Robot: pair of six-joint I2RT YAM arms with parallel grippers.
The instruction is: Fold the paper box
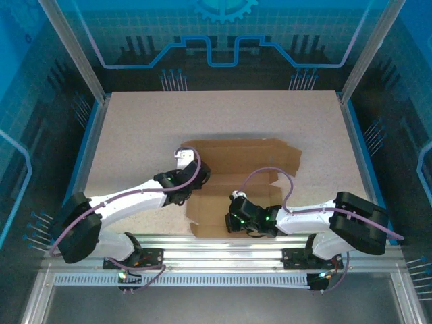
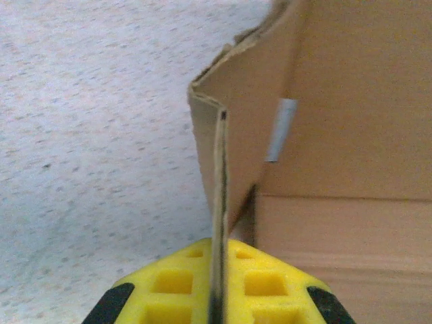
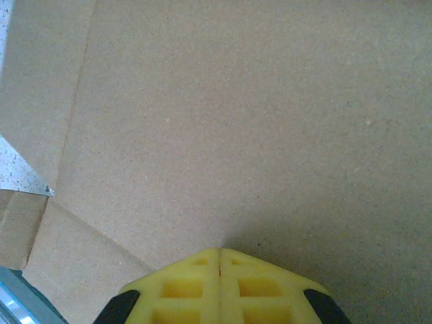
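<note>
Brown die-cut cardboard paper box (image 1: 236, 158), mid-table, partly raised: judged light, stiff, easily creased; best held by flap edges. Left gripper (image 2: 217, 248) is clamped on an upright flap (image 2: 220, 169); right gripper (image 3: 219, 255) is closed empty against a panel.

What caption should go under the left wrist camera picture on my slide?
Left end effector pinches a side flap of the paper box edge-on, speckled table to the left.

The plain brown cardboard paper box (image 1: 239, 160) lies open and mostly flat on the table's (image 1: 135, 135) near middle, its left flap upright
</note>
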